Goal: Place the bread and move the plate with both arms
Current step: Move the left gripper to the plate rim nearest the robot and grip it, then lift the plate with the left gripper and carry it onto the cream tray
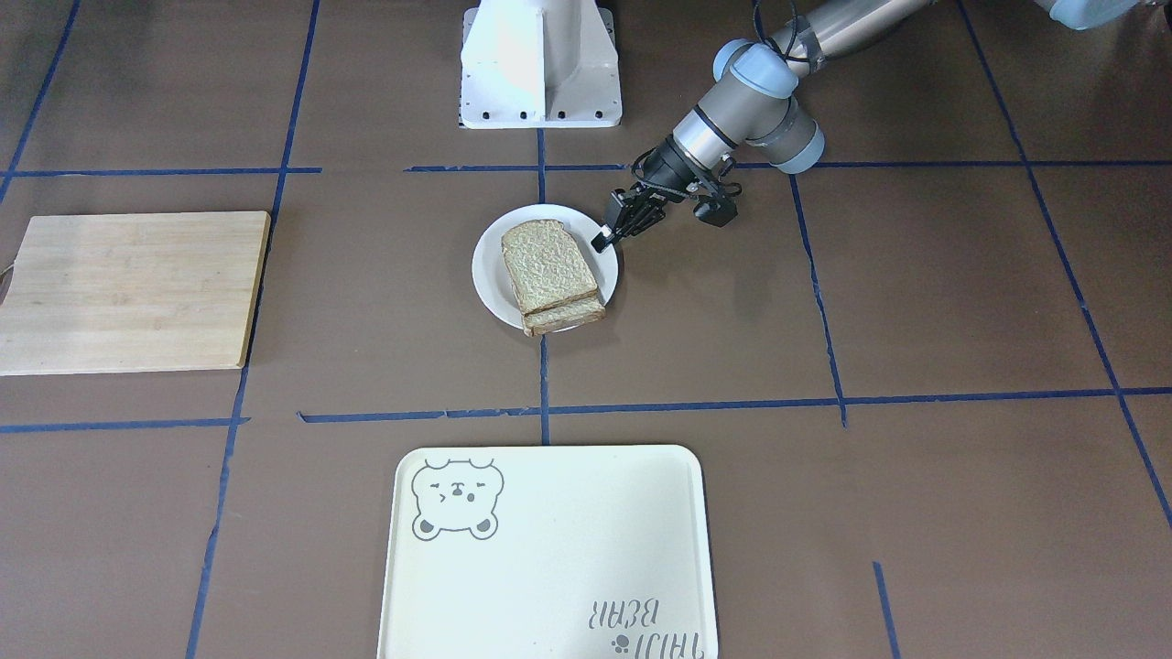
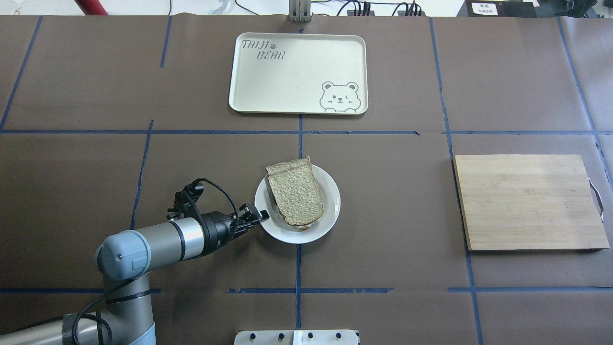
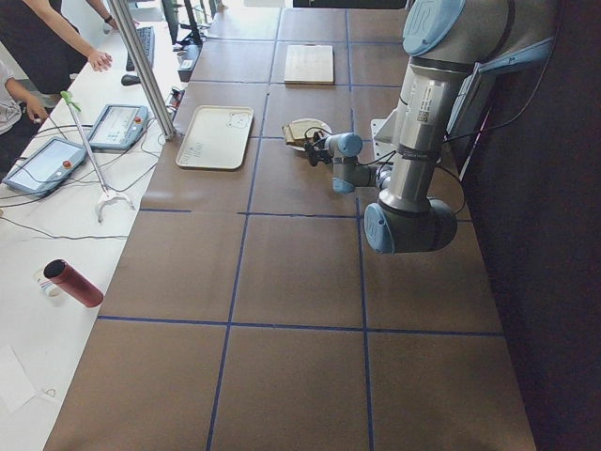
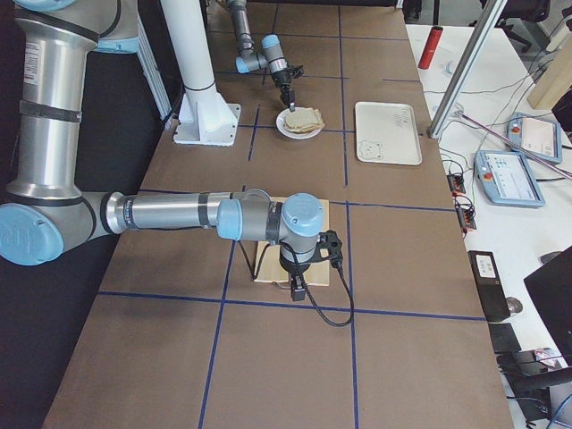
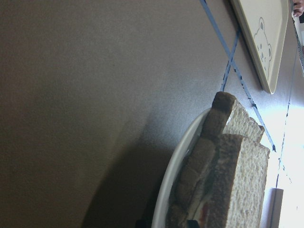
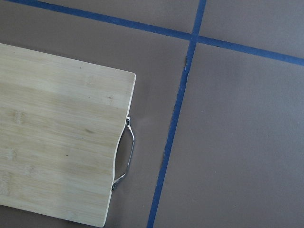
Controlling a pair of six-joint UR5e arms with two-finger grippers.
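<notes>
The bread lies on top of a second slice on the plate, at the table's middle. In the overhead view the bread covers most of the plate. My left gripper reaches low to the plate's rim on the left side, and its fingers look closed on the rim. The left wrist view shows the rim and the stacked slices with filling between. My right gripper hangs over the board's handle end. It shows only in the exterior right view, so I cannot tell its state.
A cream tray with a bear drawing lies beyond the plate, on the operators' side. A wooden cutting board with a metal handle lies on the robot's right. The white pedestal stands at the robot's edge.
</notes>
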